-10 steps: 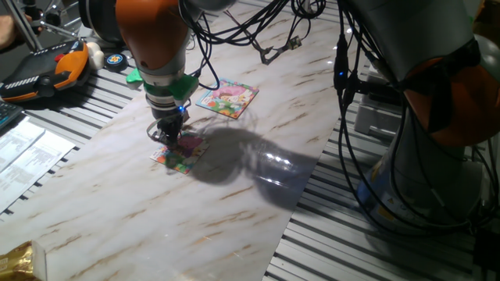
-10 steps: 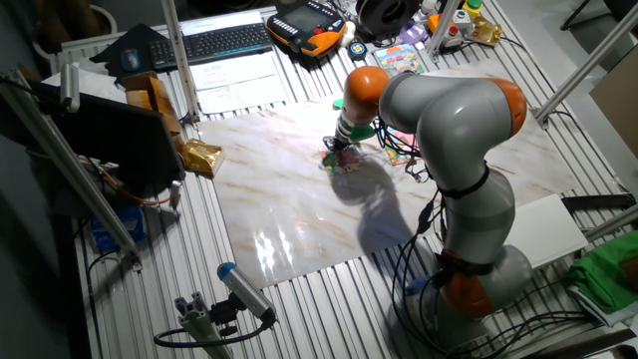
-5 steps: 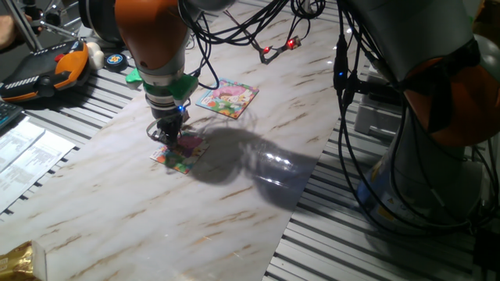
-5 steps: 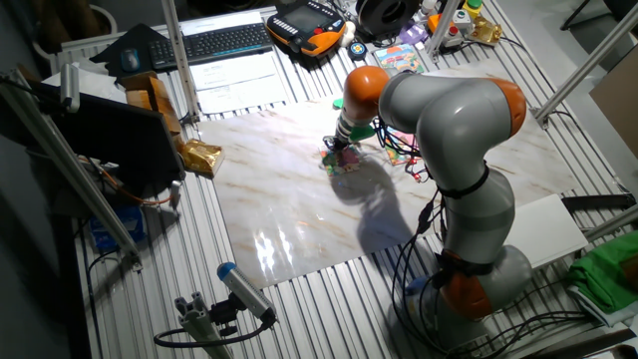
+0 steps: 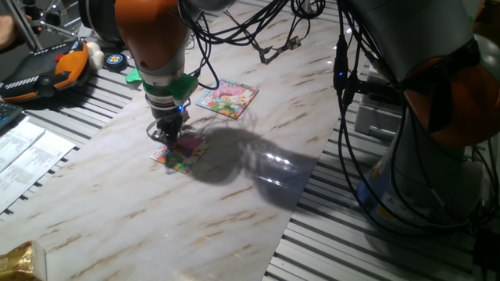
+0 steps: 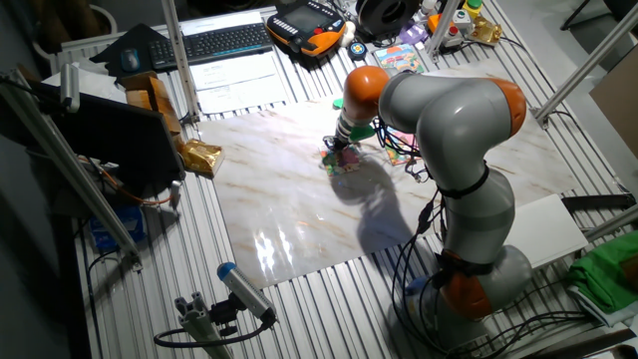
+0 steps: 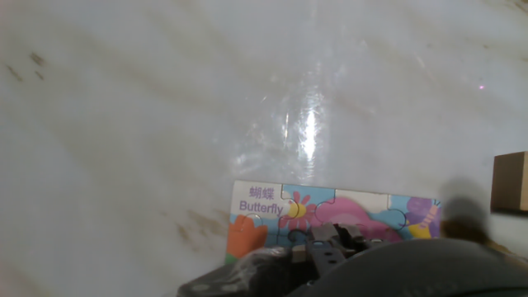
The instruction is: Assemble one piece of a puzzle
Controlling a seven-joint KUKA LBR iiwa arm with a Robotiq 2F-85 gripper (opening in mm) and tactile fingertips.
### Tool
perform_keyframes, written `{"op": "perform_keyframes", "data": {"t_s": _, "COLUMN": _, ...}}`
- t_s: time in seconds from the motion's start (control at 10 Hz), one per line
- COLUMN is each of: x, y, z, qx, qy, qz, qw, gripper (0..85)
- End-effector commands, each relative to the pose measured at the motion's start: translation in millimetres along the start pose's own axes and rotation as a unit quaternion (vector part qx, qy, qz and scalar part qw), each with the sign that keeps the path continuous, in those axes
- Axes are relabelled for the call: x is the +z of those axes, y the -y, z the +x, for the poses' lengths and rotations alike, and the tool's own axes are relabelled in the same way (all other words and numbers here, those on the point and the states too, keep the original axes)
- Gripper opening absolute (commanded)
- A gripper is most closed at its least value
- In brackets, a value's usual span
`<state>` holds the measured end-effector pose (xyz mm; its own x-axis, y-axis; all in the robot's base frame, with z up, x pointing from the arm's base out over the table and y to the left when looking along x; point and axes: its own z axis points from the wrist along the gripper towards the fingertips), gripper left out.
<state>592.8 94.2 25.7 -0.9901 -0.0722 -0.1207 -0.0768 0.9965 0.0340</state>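
Observation:
The puzzle (image 5: 187, 157) is a small square cartoon board lying flat on the marble table top. My gripper (image 5: 169, 139) stands straight down on its upper left part, with the fingertips at or just above the picture. From the other fixed view the gripper (image 6: 344, 154) covers only the top edge of the puzzle (image 6: 344, 166). In the hand view the puzzle (image 7: 363, 210) shows a "Butterfly" label, and dark blurred fingers (image 7: 330, 247) overlap its lower edge. A tan-brown chunky bit that looks like the piece (image 7: 511, 181) lies on the table at the right edge, apart from the puzzle. The jaws' spacing is unclear.
A larger square picture board (image 5: 227, 98) lies beyond the puzzle. An orange and black pendant (image 5: 48, 69), papers (image 5: 23, 152), a keyboard (image 6: 224, 40) and a gold bag (image 6: 199, 157) sit around the marble top. Cables hang near the arm's base (image 5: 367, 156).

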Motion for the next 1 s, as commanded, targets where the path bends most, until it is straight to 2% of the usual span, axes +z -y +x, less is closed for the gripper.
{"op": "perform_keyframes", "data": {"t_s": 0.0, "x": -0.1, "y": 0.4, "z": -0.7, "qx": 0.000, "qy": -0.001, "qz": -0.001, "qw": 1.000, "gripper": 0.7}}
{"op": "perform_keyframes", "data": {"t_s": 0.9, "x": -1.2, "y": 4.9, "z": -5.7, "qx": -0.001, "qy": -0.001, "qz": 0.000, "qw": 1.000, "gripper": 0.7}}
